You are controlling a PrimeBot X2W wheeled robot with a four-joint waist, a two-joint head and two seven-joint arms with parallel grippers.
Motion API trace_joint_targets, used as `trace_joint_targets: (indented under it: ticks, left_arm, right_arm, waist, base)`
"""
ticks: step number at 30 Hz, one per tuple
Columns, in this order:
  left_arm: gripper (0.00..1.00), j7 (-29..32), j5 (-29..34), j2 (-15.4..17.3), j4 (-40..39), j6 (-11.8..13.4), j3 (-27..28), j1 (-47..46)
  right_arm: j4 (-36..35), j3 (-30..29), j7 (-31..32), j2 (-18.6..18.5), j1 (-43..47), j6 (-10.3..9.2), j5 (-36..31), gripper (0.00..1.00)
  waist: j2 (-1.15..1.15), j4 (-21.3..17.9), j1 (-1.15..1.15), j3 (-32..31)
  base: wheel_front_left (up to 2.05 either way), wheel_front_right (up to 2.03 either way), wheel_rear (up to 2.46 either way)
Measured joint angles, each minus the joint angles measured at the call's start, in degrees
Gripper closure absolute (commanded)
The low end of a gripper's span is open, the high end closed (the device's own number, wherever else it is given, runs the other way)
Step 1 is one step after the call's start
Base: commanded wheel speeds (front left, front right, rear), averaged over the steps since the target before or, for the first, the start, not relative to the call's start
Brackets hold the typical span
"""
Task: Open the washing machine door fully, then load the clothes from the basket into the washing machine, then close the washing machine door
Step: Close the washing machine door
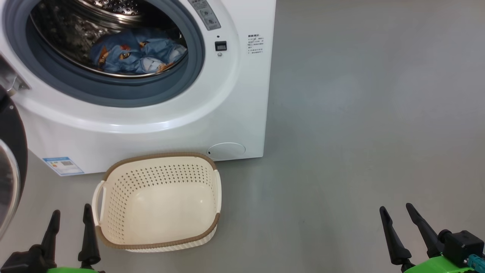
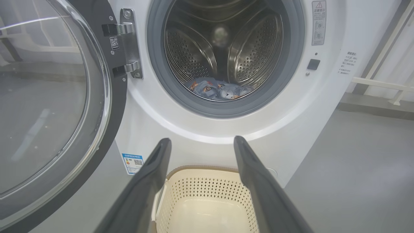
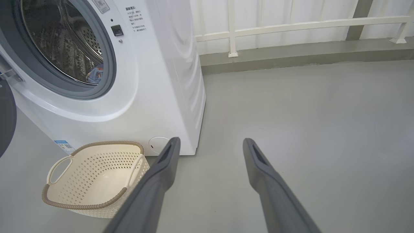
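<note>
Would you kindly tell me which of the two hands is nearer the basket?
The left hand, just beside the basket at its handle; the right hand is far off across the floor.

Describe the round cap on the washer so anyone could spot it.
Find the white washing machine, then its front's lower right corner, behind the cream basket. The round cap there is white, unlike the blue label sticker at the opposite corner.

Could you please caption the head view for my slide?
Clothes in drum, basket empty, door open, left pincer and right pincer open.
</note>
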Motion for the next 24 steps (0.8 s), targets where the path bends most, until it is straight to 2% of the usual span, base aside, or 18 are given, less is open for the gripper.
trace_joint_targets:
  ticks: [12,24]
  left_arm:
    - [0.0,0.0,0.01,-0.09,0.0,0.0,0.0,-0.03]
    - [0.0,0.0,0.0,-1.13,0.0,0.0,0.38,-0.02]
  right_arm:
    - [-0.02,0.22,0.0,-0.03,-0.05,0.0,0.0,0.0]
    - [-0.3,2.49,0.0,-1.24,-0.4,0.0,-0.01,0.0]
  waist:
    - [0.0,1.47,0.0,0.01]
    - [0.0,6.71,0.0,-0.17]
  base:
    - [0.0,0.0,0.0]
    - [0.0,0.0,0.0]
